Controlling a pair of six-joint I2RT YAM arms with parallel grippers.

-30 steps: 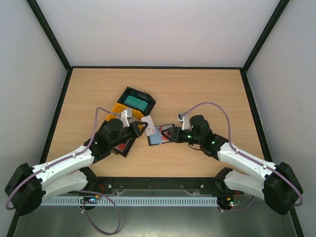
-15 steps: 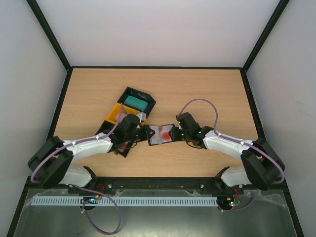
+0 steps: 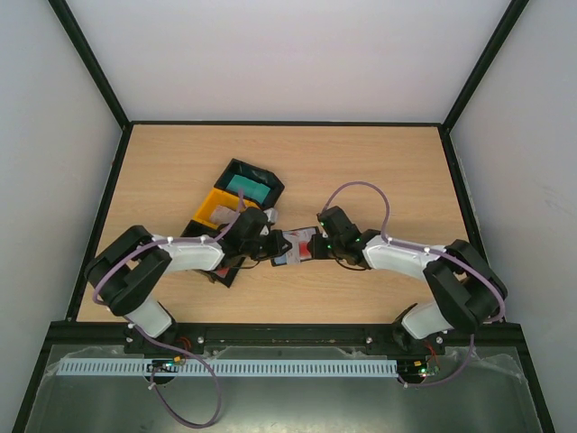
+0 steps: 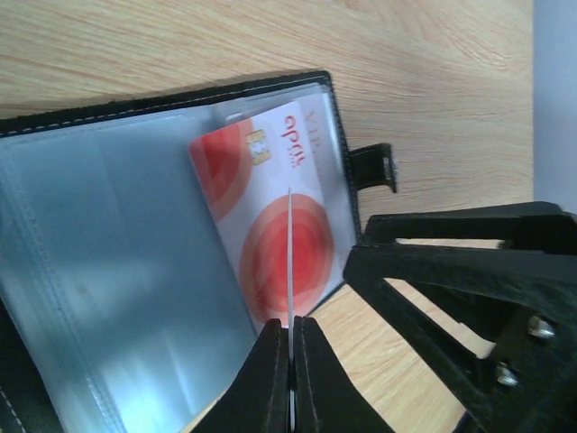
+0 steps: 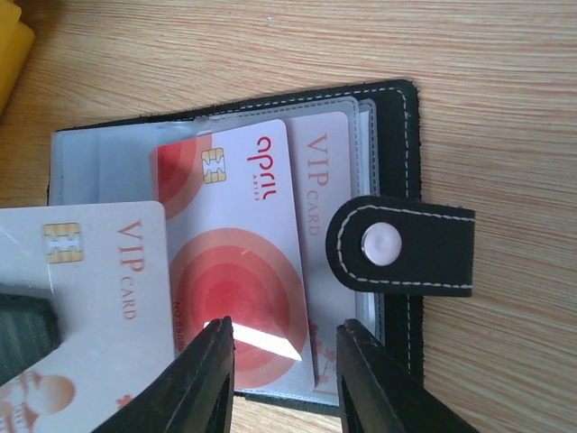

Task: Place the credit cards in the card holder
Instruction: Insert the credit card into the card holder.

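The black card holder [image 3: 294, 246] lies open on the table between both grippers. In the right wrist view its clear pockets hold a red-and-white card [image 5: 239, 271] over a pale VIP card [image 5: 326, 198], and the snap strap [image 5: 406, 245] lies across the right edge. My left gripper [image 4: 290, 361] is shut on a pale white-pink VIP card [image 5: 99, 289], seen edge-on in the left wrist view [image 4: 288, 253], tilted over the holder's left pockets [image 4: 108, 271]. My right gripper [image 5: 284, 361] is open, its jaws just above the holder's near edge.
A black tray with teal cards [image 3: 250, 183] and a yellow tray [image 3: 216, 206] stand behind the left arm. Another black tray [image 3: 225, 269] lies under the left wrist. The right gripper's frame [image 4: 451, 298] is close beside the left fingers.
The left gripper has come down and right with the pale card, from above the holder onto its open pockets. Both arms have stretched lower; the right gripper stayed at the holder.
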